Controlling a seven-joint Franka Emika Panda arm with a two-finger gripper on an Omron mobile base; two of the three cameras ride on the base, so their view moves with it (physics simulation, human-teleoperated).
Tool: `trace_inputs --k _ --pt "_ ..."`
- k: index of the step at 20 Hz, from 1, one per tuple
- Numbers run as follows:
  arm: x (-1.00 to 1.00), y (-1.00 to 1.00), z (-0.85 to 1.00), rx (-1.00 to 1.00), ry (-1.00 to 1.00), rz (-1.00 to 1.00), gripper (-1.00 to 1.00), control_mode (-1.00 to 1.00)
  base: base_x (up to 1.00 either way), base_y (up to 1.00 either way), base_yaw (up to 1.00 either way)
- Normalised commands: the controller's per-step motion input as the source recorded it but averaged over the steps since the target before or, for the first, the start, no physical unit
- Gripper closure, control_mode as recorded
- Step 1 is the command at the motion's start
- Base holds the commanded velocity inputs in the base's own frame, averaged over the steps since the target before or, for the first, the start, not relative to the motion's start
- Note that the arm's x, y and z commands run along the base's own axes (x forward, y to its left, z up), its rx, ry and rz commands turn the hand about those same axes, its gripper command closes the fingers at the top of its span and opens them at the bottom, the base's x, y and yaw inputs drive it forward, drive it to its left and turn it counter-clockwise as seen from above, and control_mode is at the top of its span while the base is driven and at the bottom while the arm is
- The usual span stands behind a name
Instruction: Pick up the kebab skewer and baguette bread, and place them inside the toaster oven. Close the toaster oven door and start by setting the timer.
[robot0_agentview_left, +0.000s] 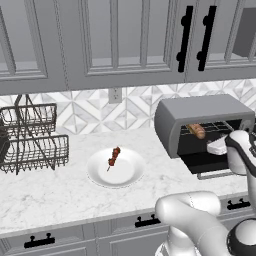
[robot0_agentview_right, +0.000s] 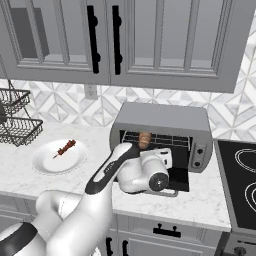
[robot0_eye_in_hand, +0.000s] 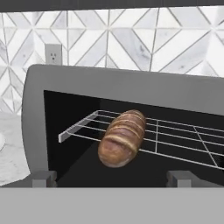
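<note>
A: Hand view — what lay ahead?
B: The baguette (robot0_eye_in_hand: 122, 139) rested on the wire rack (robot0_eye_in_hand: 175, 140) inside the toaster oven (robot0_eye_in_hand: 131, 87), toward the rack's left front. A wall socket (robot0_eye_in_hand: 53, 54) sat on the tiled wall behind.

A: And the oven door?
B: The door (robot0_agentview_right: 175, 182) was folded down flat, the arm's wrist hanging right over it in front of the opening.

A: The gripper?
B: The gripper (robot0_agentview_right: 167, 156) stood at the oven mouth, jaws spread wide, nothing between them.

A: The skewer?
B: The skewer (robot0_agentview_left: 114, 157) lay on the white plate (robot0_agentview_left: 127, 175), well apart to the oven's left. A wire dish rack (robot0_agentview_left: 30, 140) stood farther left; a stovetop (robot0_agentview_right: 240, 175) was just right of the oven.
</note>
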Motion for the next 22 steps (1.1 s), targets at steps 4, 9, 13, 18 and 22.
trace_inputs --k 4,9,13,18,22 --pt "0.31 0.00 0.13 0.07 0.00 0.00 -1.00 -1.00 0.00 0.00 0.00" --pt "0.08 -0.04 -0.15 0.07 0.00 0.00 -1.00 -1.00 0.00 0.00 0.00" --pt "-0.04 -0.01 -0.24 0.03 0.00 0.00 -1.00 -1.00 0.00 0.00 0.00" --pt "0.10 0.00 -0.01 0.00 -0.05 0.00 -1.00 -1.00 0.00 0.00 0.00" --pt "0.34 0.00 0.00 0.01 -0.01 0.00 -1.00 -1.00 0.00 0.00 0.00"
